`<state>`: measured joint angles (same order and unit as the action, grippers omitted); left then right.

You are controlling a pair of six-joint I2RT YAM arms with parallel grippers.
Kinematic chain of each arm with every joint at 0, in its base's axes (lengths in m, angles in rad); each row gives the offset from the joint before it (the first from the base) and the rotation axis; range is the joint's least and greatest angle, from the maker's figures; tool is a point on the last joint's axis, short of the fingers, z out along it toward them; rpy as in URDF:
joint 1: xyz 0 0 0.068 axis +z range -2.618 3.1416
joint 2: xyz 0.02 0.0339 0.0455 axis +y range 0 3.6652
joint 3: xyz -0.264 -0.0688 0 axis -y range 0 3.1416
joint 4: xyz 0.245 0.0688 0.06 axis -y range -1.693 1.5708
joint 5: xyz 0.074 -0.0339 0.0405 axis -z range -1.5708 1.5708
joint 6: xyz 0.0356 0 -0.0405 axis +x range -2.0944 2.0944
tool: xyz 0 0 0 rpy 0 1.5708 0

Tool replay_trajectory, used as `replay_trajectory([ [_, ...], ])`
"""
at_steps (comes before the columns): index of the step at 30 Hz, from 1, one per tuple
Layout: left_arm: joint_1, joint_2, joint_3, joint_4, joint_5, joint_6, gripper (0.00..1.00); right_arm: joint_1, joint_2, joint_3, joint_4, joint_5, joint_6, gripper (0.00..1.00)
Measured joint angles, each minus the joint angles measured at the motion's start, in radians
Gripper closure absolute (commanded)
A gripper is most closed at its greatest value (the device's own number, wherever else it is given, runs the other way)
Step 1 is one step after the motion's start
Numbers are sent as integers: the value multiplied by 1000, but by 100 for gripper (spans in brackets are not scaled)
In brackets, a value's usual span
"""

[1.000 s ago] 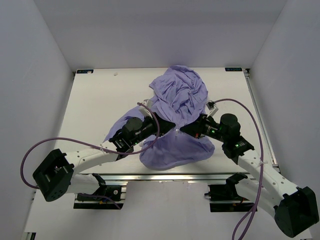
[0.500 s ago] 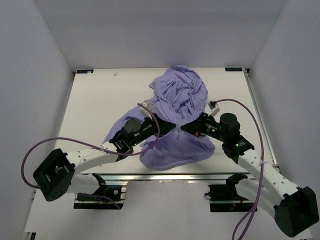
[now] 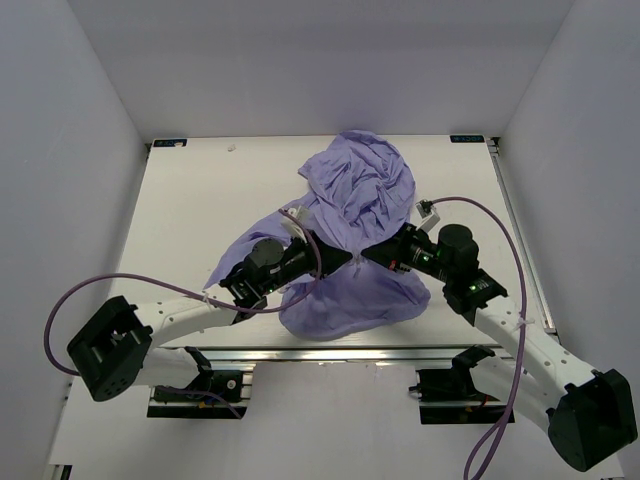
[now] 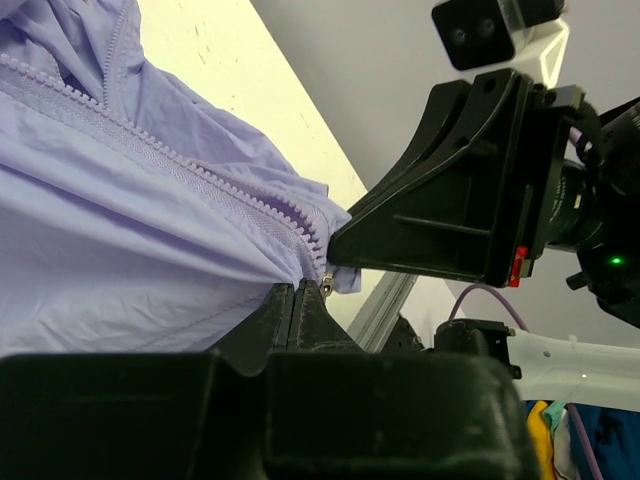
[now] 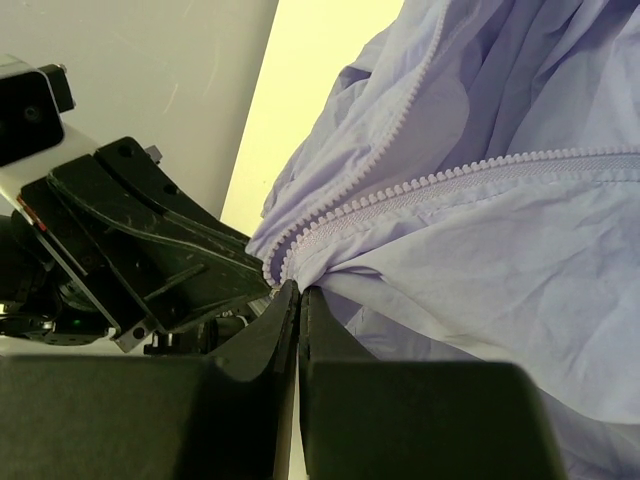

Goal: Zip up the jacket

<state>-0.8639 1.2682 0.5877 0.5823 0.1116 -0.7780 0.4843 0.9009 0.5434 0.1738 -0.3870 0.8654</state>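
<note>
Overhead, one jacket (image 3: pixel 355 200) lies crumpled on the table (image 3: pixel 190 200), reaching from the middle of the far edge almost to the near edge. Two grippers meet tip to tip over its near half: the left gripper (image 3: pixel 345 256) and the right gripper (image 3: pixel 368 256). From the left wrist, the left gripper's jaws are closed, pinching fabric at the end of one zipper (image 4: pixel 200 170). From the right wrist, the right gripper's jaws are likewise closed on fabric just beside that zipper end.

overhead, two wrist close-ups on jacket (image 3: pixel 360 190)
</note>
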Motion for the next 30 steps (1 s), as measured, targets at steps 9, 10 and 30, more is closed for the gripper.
replay_trajectory([
  [9,-24,1,19,-60,-25,41,100,1,16,45,-46,18,-5,100],
  [10,-29,1,21,-67,-30,47,100,1,18,49,-57,23,-7,100],
  [30,-66,-24,74,-291,-50,100,100,-23,28,102,-218,3,-118,63],
])
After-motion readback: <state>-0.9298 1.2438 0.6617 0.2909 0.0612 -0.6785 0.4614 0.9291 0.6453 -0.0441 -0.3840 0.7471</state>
